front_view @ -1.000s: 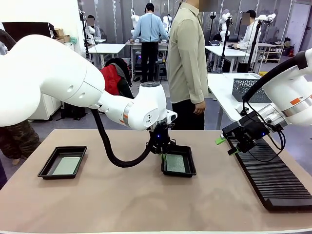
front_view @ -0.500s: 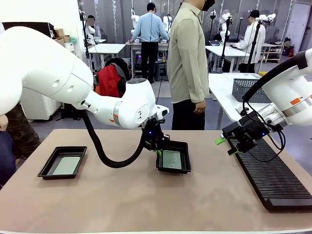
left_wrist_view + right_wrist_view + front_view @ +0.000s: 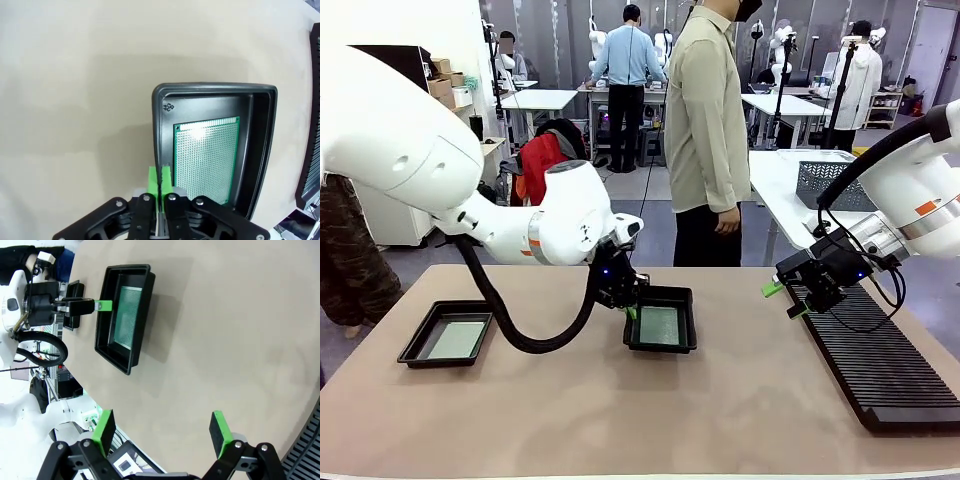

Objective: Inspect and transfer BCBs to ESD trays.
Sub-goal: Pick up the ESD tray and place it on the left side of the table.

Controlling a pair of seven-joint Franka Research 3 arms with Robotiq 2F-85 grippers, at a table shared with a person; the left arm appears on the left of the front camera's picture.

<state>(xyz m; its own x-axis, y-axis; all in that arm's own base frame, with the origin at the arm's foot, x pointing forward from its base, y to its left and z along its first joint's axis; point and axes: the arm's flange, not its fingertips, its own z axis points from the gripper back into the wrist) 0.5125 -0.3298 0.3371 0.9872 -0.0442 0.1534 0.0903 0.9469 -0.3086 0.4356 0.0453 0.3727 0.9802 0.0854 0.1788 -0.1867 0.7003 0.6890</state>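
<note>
One ESD tray sits on the tabletop (image 3: pixel 620 420), another is held just above it. The middle tray (image 3: pixel 661 320) now hangs further toward the left tray (image 3: pixel 450 333) than a second ago, carried by the left claw (image 3: pixel 161 181), clamped on its rim. Each tray holds a BCB (image 3: pixel 206 157), so transfer looks nearly done. The right claw (image 3: pixel 162 431) hangs apart, empty, near the black rack (image 3: pixel 880 370).

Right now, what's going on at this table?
The left end effector is shut on the rim of an ESD tray near the table's middle, with a BCB lying flat inside it. A second ESD tray sits at the robot's left, also holding a board. The right end effector hangs open and empty above the far end of the long black slotted rack. A person stands at the far side.
</note>
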